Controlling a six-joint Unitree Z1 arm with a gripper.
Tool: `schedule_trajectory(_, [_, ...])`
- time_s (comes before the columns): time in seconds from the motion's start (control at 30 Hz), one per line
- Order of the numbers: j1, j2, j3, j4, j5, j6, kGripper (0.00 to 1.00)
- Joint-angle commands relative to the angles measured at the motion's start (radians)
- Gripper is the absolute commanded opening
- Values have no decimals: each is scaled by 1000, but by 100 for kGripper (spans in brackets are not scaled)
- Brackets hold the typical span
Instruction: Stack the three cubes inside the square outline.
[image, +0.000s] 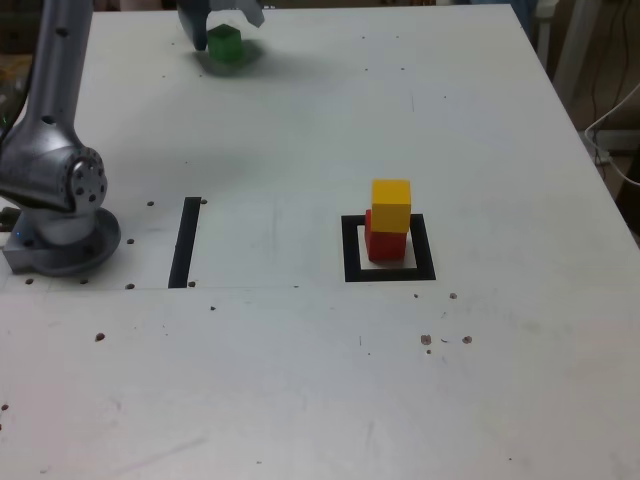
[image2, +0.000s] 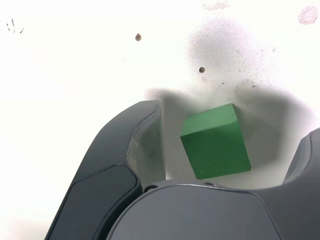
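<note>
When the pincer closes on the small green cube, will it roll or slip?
The small solid green cube probably stays put: flat faces, sharp edges. It sits turned between the open pincer jaws, so it may twist. It looks rigid.

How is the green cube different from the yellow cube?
The green cube sits on the table at the far edge, while the yellow cube sits on top of the red cube inside the square outline. The green cube has the open gripper around it; nothing is near the yellow cube. Both look about the same size.
</note>
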Motion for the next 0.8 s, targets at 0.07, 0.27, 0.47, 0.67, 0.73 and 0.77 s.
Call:
schedule_trajectory(0.07, [-1,-5,-7,4,-1,0,94])
schedule_trajectory(0.27, [-6,1,-4,7,-5,-4,91])
schedule_trajectory(0.47, [-7,8,2,-5,-34,-6,88])
schedule_trajectory(0.67, [-7,26,39,-55,-85,-3,86])
schedule_trajectory(0.73, [-7,28,45,-65,-89,-3,84])
schedule_trajectory(0.77, [-6,29,46,-67,-90,-3,84])
